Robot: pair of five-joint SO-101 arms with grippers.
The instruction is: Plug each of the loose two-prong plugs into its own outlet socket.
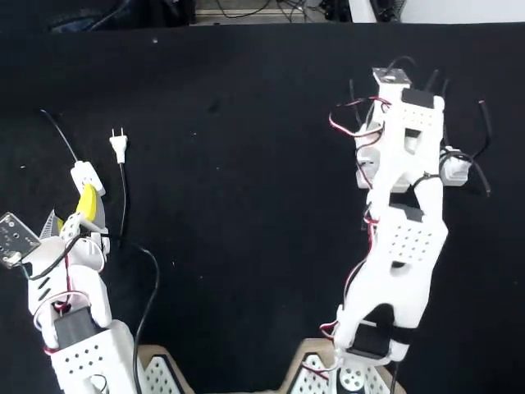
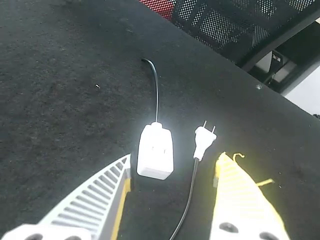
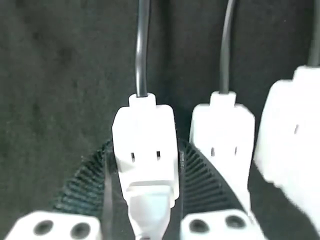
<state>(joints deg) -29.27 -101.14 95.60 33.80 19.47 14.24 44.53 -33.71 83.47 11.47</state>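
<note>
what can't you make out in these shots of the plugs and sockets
High view: the right arm covers most of the sockets beneath it.
Right wrist view: the white piece at the near socket is cut by the frame edge, so whether it is a plug, or seated, is unclear.
Right wrist view: the outermost white block is cut off too.
High view: the loose plug has prongs too small to judge.

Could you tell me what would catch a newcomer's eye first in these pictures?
Against the black table, the white parts stand out. On the left side, the left gripper hangs open just short of a white outlet socket, with a loose two-prong plug lying beside it, not touching. On the right side, the right gripper is at a row of white sockets.
</note>
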